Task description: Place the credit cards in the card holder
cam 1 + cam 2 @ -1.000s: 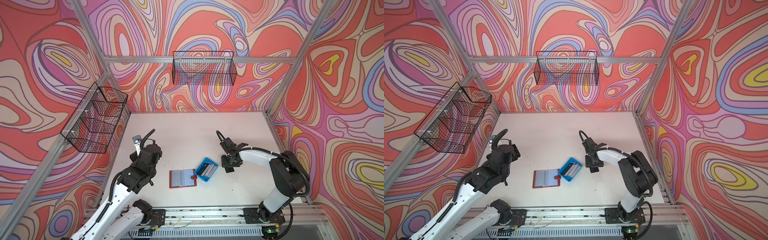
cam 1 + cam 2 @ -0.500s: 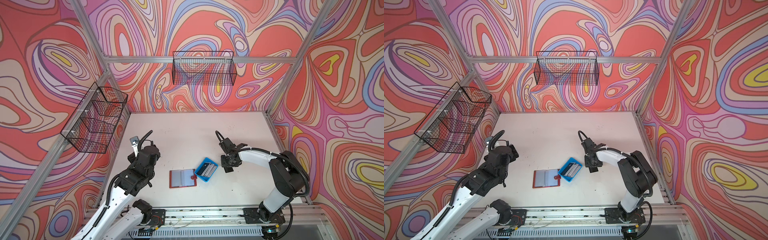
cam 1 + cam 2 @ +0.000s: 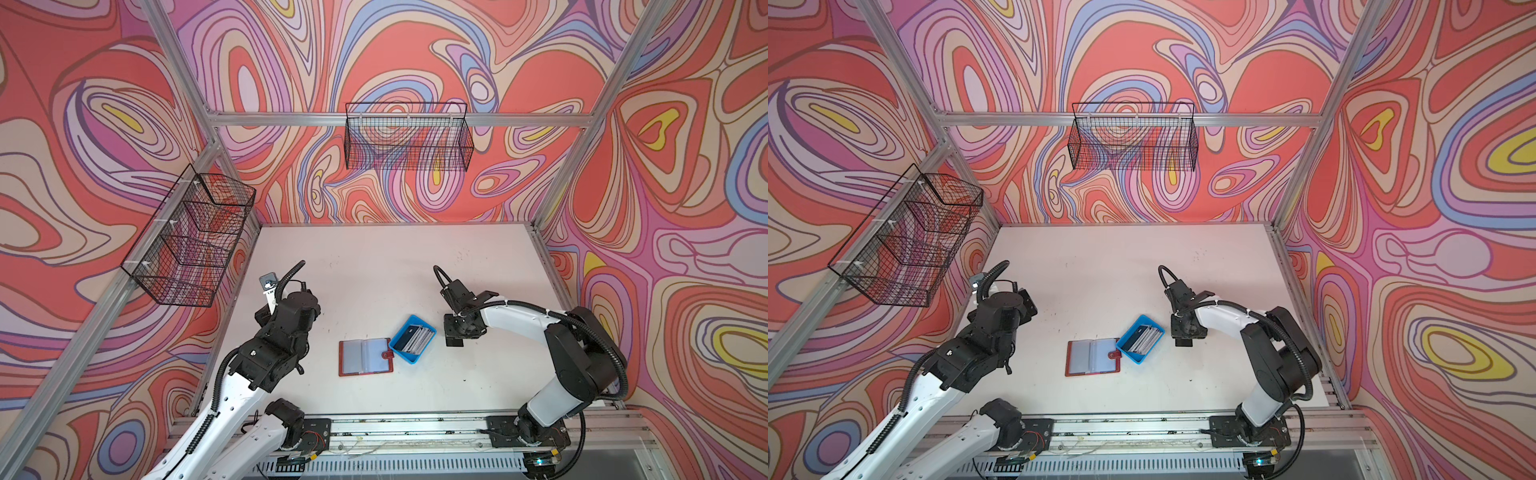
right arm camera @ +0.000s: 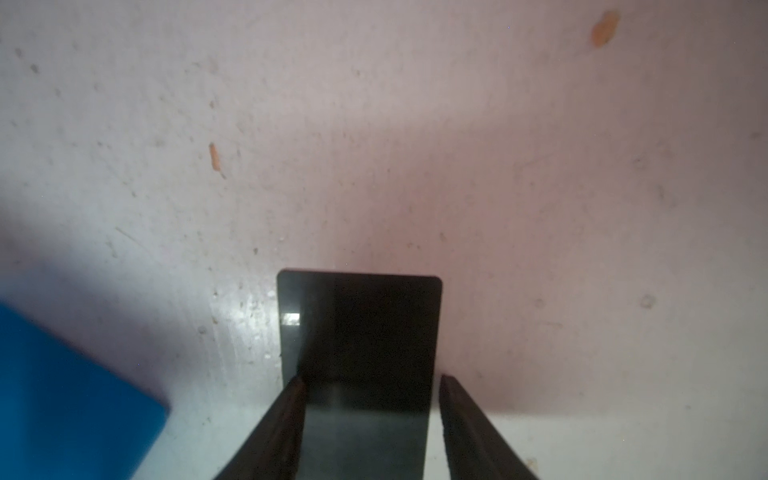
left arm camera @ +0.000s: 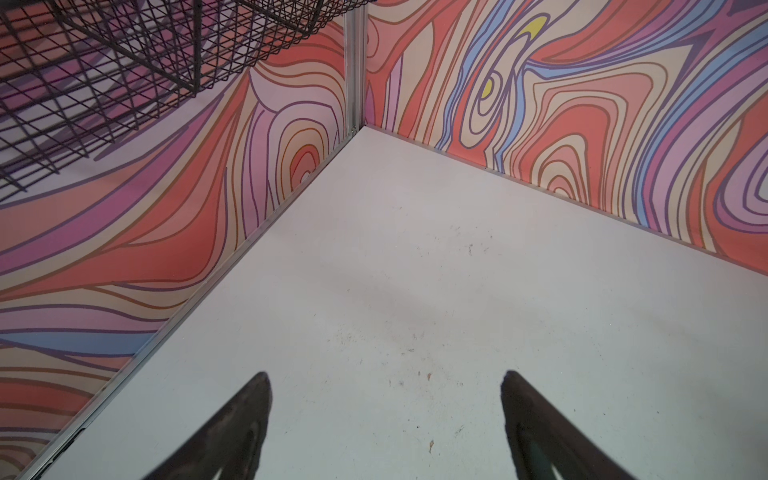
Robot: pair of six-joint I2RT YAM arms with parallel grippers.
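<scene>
The red-brown card holder lies open on the white table, clear sleeves up. Touching its snap tab stands a blue tray with a stack of credit cards. Right of the tray, my right gripper points down at the table. A black card sits between its fingers: one finger meets the card's edge, a thin gap shows at the other. My left gripper hangs open over bare table near the left wall, far from the holder.
A corner of the blue tray shows beside the right gripper. Wire baskets hang on the left wall and the back wall. Aluminium frame rails edge the table, one close by my left gripper.
My left arm has barely moved. The right gripper has stayed beside the tray with the black card between its fingers.
</scene>
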